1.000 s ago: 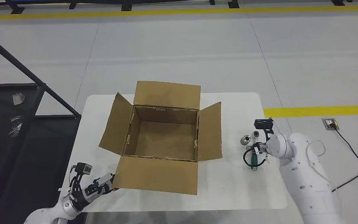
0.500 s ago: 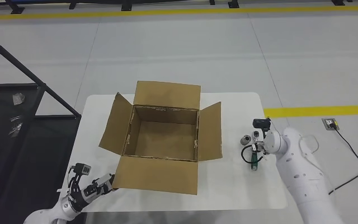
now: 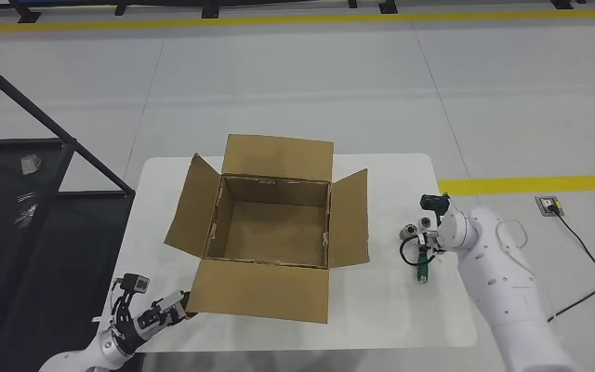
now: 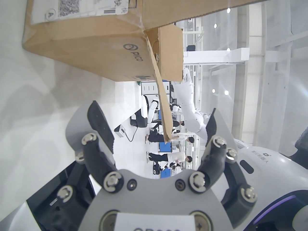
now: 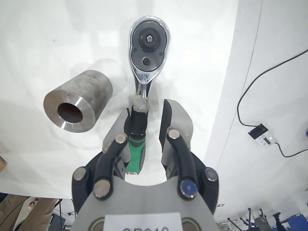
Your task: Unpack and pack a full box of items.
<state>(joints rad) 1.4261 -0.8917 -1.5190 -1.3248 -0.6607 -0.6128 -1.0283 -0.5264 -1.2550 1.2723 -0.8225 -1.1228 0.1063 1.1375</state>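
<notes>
Ratchet (image 5: 148,49), right of the box (image 3: 265,298), looks heavy, stiff and slick-headed; the right claw (image 5: 148,108), spread astride it, should pinch its green grip (image 5: 136,155).

Bright, even overhead light on a white table (image 3: 390,177).
The cardboard box (image 3: 270,228) is evenly lit inside and casts only a soft, pale shadow at its base. Right of the box, glare streaks the chrome head of the ratchet wrench (image 5: 148,49), and the steel cylinder (image 5: 77,102) throws a faint shadow. Beyond the box, ceiling lamps (image 4: 226,92) flare white. The table's edge looks bowed in the right wrist view.
</notes>
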